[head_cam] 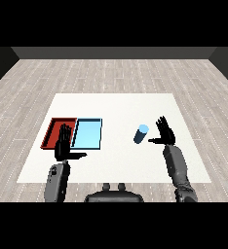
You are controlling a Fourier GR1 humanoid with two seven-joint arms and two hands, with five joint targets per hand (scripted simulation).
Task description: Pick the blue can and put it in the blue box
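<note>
The right hand [165, 133] waits open-fingered, thumb out, just beside the small light-blue cylindrical can [141, 134] on the white counter [116, 104], lined up to wrap it. The shallow light blue tray [88, 133] lies well left; the left hand [64, 144] hangs open, empty.
</note>
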